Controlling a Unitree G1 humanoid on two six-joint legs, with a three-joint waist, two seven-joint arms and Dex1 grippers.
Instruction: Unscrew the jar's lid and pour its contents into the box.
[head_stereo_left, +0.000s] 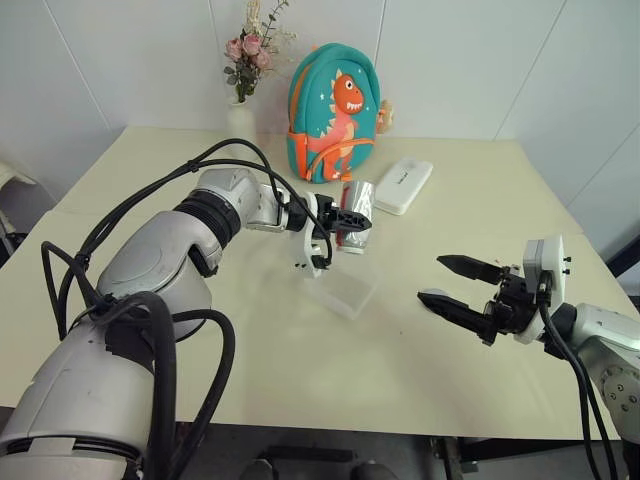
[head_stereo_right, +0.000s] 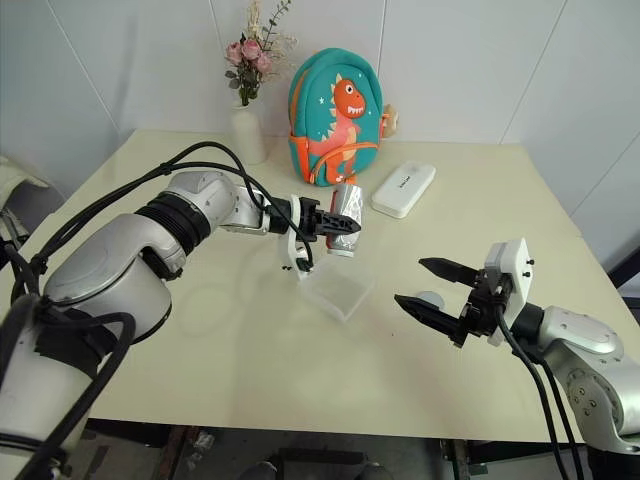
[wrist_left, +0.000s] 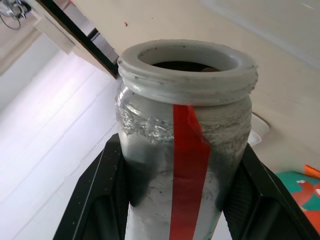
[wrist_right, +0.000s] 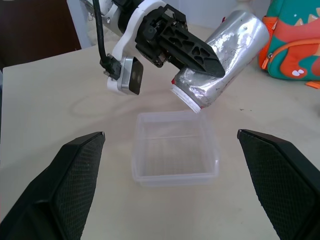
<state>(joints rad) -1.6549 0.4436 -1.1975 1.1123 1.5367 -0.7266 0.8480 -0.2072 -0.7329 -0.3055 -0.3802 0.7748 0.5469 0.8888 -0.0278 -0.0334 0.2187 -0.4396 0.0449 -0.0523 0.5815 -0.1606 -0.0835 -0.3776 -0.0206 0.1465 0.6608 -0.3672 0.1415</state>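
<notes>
My left gripper (head_stereo_left: 352, 222) is shut on the jar (wrist_right: 227, 62), a silvery cylinder with a red stripe (wrist_left: 187, 160). The jar is tilted, its open mouth (wrist_left: 186, 65) pointing down over the far rim of the box (wrist_right: 175, 172). The box is a shallow clear plastic square on the table (head_stereo_left: 345, 292), and nothing shows inside it. Something dark, the contents, sits inside the jar's mouth. A small round pale thing (head_stereo_right: 431, 298), likely the lid, lies on the table behind my right gripper (head_stereo_right: 410, 283). That gripper stands open and empty to the right of the box.
A teal dinosaur backpack (head_stereo_left: 333, 115) stands at the back of the table. A white vase of flowers (head_stereo_left: 243, 105) is to its left and a white oblong case (head_stereo_left: 403, 185) to its right. The table's front edge (head_stereo_left: 400, 428) runs below my arms.
</notes>
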